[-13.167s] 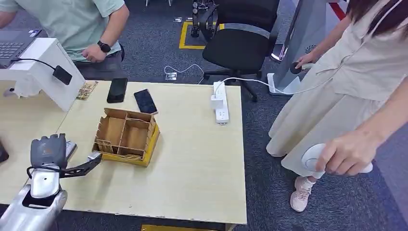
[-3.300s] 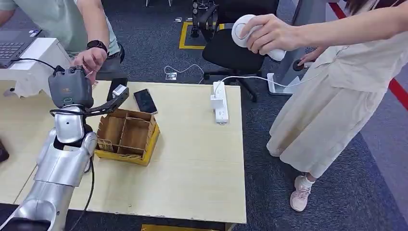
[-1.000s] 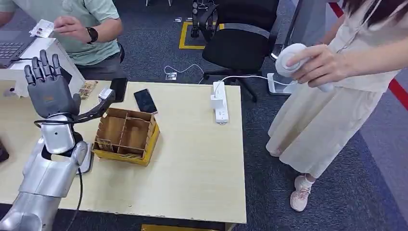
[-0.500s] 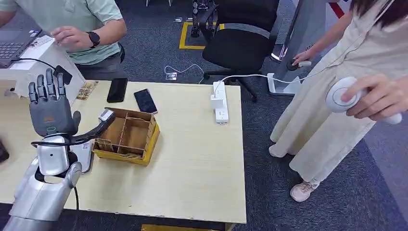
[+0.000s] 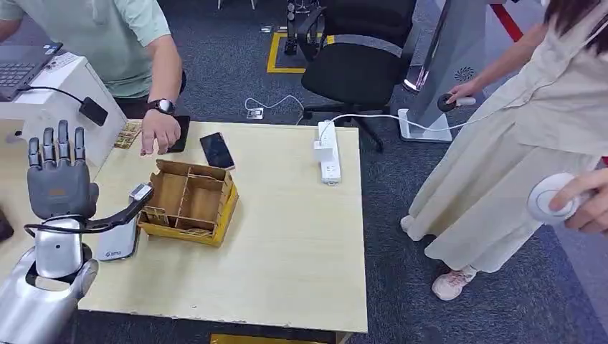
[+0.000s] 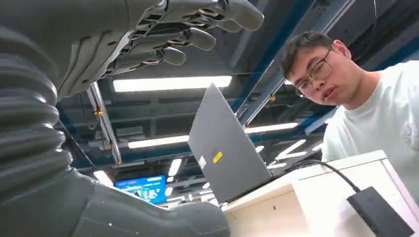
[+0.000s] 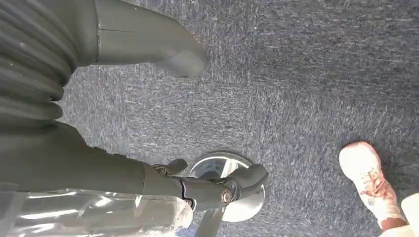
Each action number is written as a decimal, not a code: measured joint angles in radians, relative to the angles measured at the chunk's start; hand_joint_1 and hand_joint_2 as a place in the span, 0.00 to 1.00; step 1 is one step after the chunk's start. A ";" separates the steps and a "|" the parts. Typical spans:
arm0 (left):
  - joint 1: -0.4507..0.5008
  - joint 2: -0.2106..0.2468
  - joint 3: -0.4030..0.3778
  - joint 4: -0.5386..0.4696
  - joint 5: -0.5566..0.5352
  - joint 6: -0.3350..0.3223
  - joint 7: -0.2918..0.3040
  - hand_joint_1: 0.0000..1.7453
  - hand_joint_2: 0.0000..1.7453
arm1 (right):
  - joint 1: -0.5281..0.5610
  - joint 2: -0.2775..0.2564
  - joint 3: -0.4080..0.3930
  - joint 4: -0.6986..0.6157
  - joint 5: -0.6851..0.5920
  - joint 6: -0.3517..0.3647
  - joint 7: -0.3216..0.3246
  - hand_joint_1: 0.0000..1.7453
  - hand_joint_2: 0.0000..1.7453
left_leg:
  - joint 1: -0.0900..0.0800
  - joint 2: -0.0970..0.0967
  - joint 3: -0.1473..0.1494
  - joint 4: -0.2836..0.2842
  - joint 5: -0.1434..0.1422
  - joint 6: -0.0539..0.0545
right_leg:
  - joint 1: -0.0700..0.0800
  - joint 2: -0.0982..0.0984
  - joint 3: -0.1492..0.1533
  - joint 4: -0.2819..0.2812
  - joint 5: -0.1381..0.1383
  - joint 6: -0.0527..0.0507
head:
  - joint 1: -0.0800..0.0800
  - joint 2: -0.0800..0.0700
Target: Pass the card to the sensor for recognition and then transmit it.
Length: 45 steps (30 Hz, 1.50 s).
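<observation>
The head view looks steeply down over the table (image 5: 287, 236). The left wrist camera faces upward, sharing the laptop (image 6: 225, 148). The right wrist camera faces the carpet (image 7: 296, 74).

Bright even light; ceiling tubes (image 6: 170, 83) glare; slight motion blur.

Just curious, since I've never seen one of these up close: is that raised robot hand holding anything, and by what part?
Nothing is held. The left robot hand is raised with fingers straight and apart, empty.
</observation>
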 joint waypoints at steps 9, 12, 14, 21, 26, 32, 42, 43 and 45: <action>0.061 0.061 -0.075 0.008 0.000 0.010 -0.057 0.00 1.00 | 0.001 0.001 -0.007 -0.028 -0.032 0.005 -0.011 0.00 1.00 | 0.000 0.000 0.000 0.000 0.000 0.000 | 0.000 0.000 0.000 0.000 0.000 0.000 | -0.001 0.000; 0.089 0.067 -0.076 0.012 0.000 0.025 -0.095 0.00 1.00 | 0.001 0.001 -0.014 -0.040 -0.038 0.004 -0.012 0.00 1.00 | 0.000 0.000 0.000 0.000 0.000 0.000 | 0.000 0.000 0.000 0.000 0.000 0.000 | -0.001 0.000; 0.108 0.071 -0.077 0.012 0.000 0.027 -0.097 0.00 1.00 | 0.002 0.001 -0.016 -0.046 -0.039 0.006 -0.012 0.00 1.00 | 0.000 0.000 0.000 0.000 0.000 0.000 | 0.000 0.000 0.000 0.000 0.000 0.000 | -0.001 0.000; 0.170 0.066 -0.071 0.006 0.000 0.050 -0.161 0.00 1.00 | 0.008 0.001 -0.025 -0.060 -0.039 0.013 -0.012 0.00 1.00 | 0.000 0.000 0.000 0.000 0.000 0.000 | 0.000 0.000 -0.001 0.000 0.000 0.000 | -0.001 0.000; 0.191 0.056 -0.064 -0.010 0.000 0.050 -0.180 0.00 1.00 | 0.009 0.002 -0.030 -0.066 -0.039 0.014 -0.012 0.00 1.00 | 0.000 0.000 0.000 0.000 0.000 0.000 | 0.000 0.000 0.000 0.000 0.000 0.000 | -0.001 0.000; 0.255 0.018 -0.017 -0.061 0.000 0.044 -0.309 0.00 1.00 | 0.012 0.003 -0.044 -0.070 -0.031 0.013 -0.011 0.00 1.00 | 0.000 0.000 0.000 0.000 0.000 0.000 | 0.000 0.000 0.000 0.000 0.000 0.000 | 0.000 0.000; 0.294 -0.004 0.048 -0.116 0.000 0.060 -0.323 0.00 1.00 | 0.012 0.003 -0.048 -0.068 -0.026 0.011 -0.012 0.00 1.00 | 0.000 0.000 0.000 0.000 0.000 0.000 | 0.000 -0.001 0.000 0.000 0.000 0.000 | 0.000 0.000; 0.296 -0.006 0.052 -0.121 0.000 0.061 -0.323 0.00 1.00 | 0.012 0.003 -0.048 -0.068 -0.026 0.011 -0.012 0.00 1.00 | 0.000 0.000 0.000 0.000 0.000 0.000 | 0.000 -0.001 0.000 0.000 0.000 0.000 | 0.000 0.000; 0.301 -0.007 0.057 -0.129 0.000 0.061 -0.323 0.00 1.00 | 0.012 0.003 -0.048 -0.068 -0.026 0.011 -0.012 0.00 1.00 | 0.000 0.000 0.000 0.000 0.000 0.000 | 0.000 -0.001 0.000 0.000 0.000 0.000 | 0.000 0.000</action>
